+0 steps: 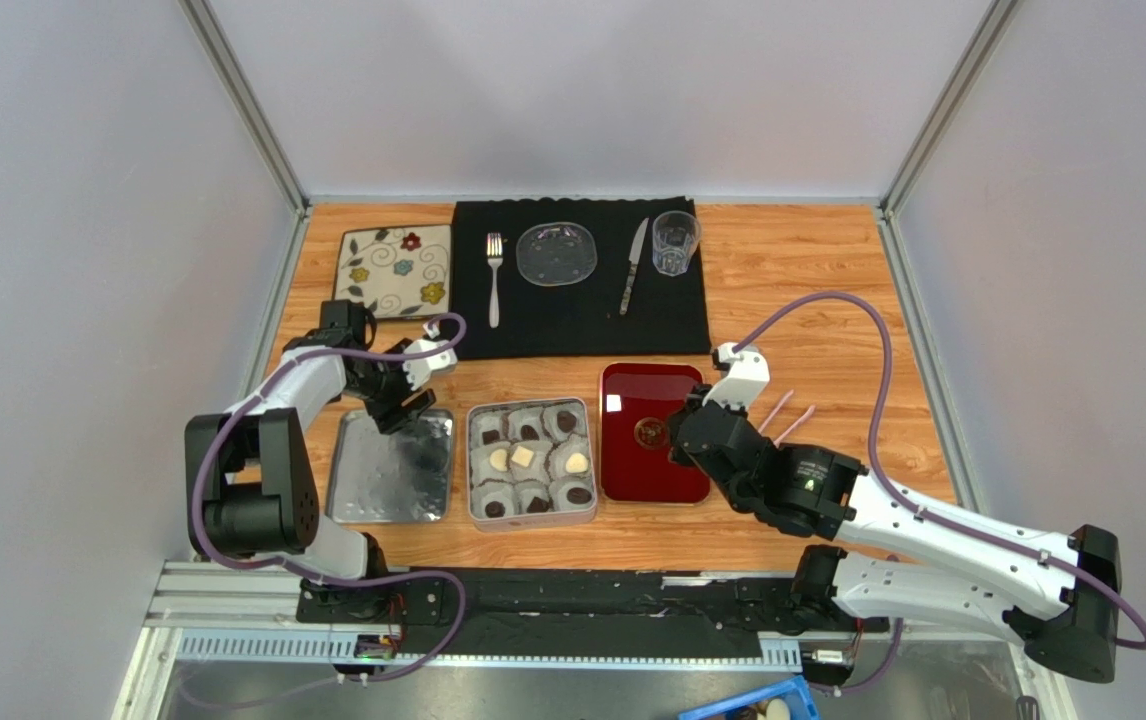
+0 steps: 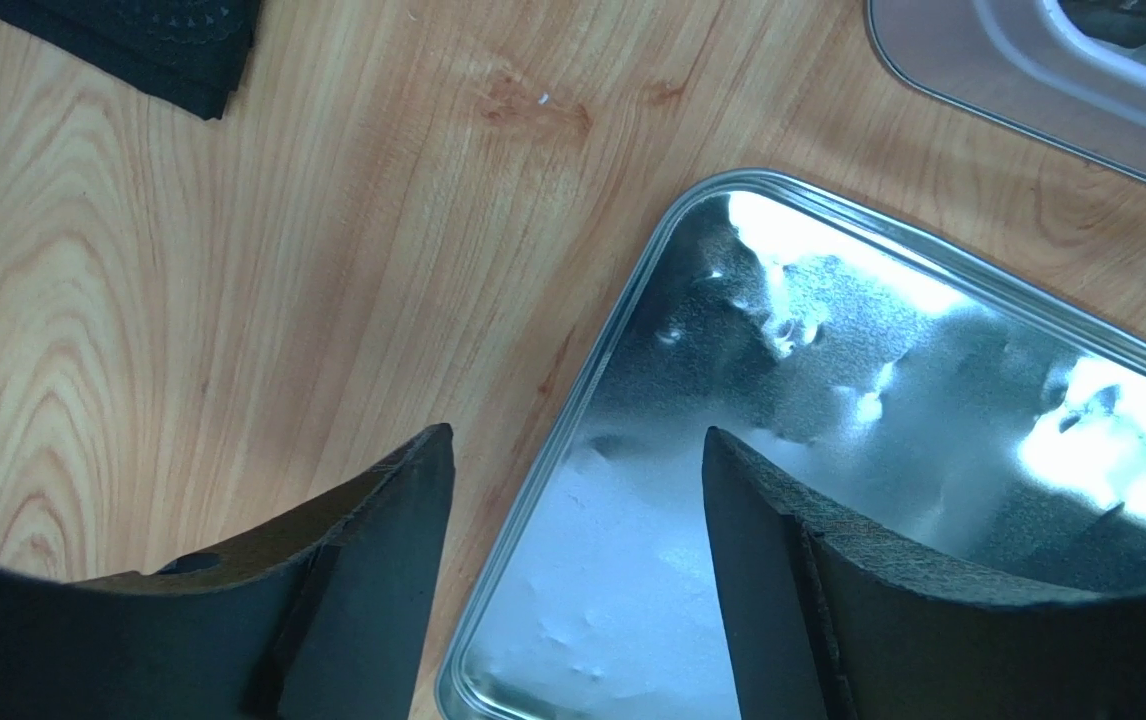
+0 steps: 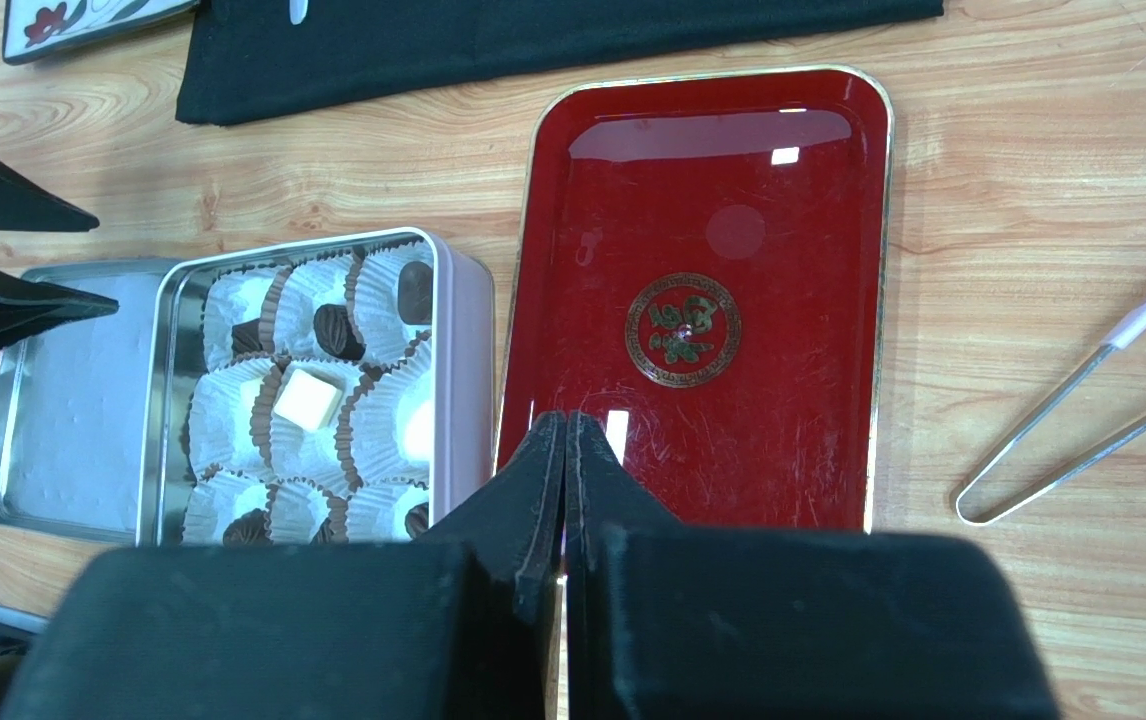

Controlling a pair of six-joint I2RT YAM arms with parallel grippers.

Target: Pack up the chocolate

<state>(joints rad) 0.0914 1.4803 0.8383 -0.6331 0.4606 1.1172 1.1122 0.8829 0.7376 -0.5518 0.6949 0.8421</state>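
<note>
The chocolate pieces (image 1: 522, 456), dark brown and cream-white, sit in white paper cups inside the open tin (image 1: 588, 507). In the right wrist view a cream square piece (image 3: 306, 399) and a dark piece (image 3: 331, 327) show in the tin (image 3: 462, 375). The silver lid (image 1: 391, 468) lies flat left of the tin. My left gripper (image 1: 402, 408) is open and empty, its jaws astride the lid's edge (image 2: 576, 438) just above the lid (image 2: 835, 390). My right gripper (image 1: 680, 428) is shut and empty over the red tray (image 3: 564, 423).
An empty red tray (image 1: 651, 393) lies right of the tin. Metal tongs (image 1: 782, 416) lie right of the tray. At the back, a black mat (image 1: 579, 308) carries a fork, a glass plate, a knife and a glass. A floral plate (image 1: 394, 270) sits left of it.
</note>
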